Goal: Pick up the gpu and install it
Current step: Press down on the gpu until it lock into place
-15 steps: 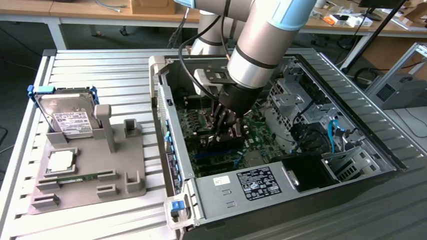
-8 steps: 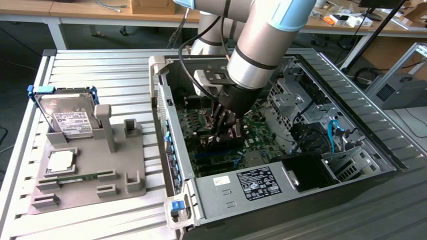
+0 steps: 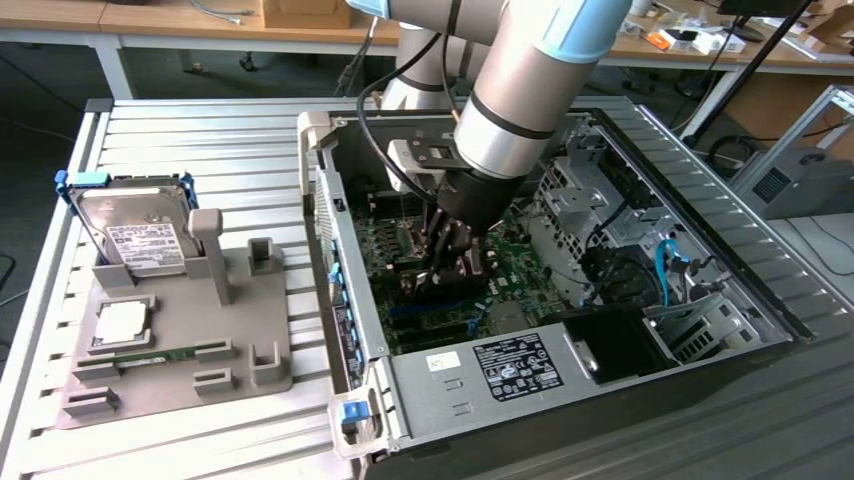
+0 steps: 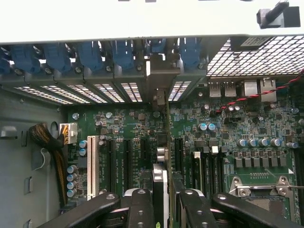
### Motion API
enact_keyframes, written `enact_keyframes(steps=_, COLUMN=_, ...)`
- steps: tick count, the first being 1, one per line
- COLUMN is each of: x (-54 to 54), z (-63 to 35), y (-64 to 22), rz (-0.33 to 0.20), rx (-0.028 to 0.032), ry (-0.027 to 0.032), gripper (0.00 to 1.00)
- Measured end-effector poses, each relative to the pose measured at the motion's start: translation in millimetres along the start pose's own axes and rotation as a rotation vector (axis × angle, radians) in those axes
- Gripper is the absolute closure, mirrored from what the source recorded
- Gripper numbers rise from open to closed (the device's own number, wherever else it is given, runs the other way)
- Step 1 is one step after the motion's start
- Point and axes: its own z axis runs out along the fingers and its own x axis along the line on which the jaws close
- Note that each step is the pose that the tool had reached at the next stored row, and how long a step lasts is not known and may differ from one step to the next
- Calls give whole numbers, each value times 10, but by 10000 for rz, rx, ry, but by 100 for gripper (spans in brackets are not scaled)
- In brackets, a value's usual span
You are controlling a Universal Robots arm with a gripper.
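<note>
GPU: the gpu (image 4: 160, 190) stood on edge inside the open computer case (image 3: 747, 280), seen edge-on in the wrist view, its silver bracket end (image 4: 161, 78) reaching up to the case's rear slot wall, its lower edge over a black expansion slot of the motherboard (image 4: 228, 123).
Claw: the claw (image 4: 160, 202) pinched the gpu, a finger on each face of the card.
Seating: whether the card was fully down in the slot could not be told.
Risk: judged, a slightly tilted card could miss the slot and grind on the board; the bracket could catch on the slot wall beside the blue clips (image 4: 123, 52).
Arm: the arm (image 3: 534, 90) came down steeply into the case's middle, wrist pointing at the board.
Surroundings: a hard drive (image 3: 134, 235) leaned in a grey holder (image 3: 187, 340) near the surface's (image 3: 200, 130) edge on the exterior view's left.
</note>
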Motion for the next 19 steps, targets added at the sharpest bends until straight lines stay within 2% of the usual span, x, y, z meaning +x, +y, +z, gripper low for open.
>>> enact_keyframes(steps=7, x=0, z=4, y=-1, rz=3, rx=0, ry=22, gripper=73)
enact_keyframes(steps=11, x=-1, z=19, y=-3, rz=2, rx=8, ry=6, gripper=73)
enact_keyframes(steps=19, x=0, z=14, y=-2, rz=2, rx=0, ry=14, gripper=73)
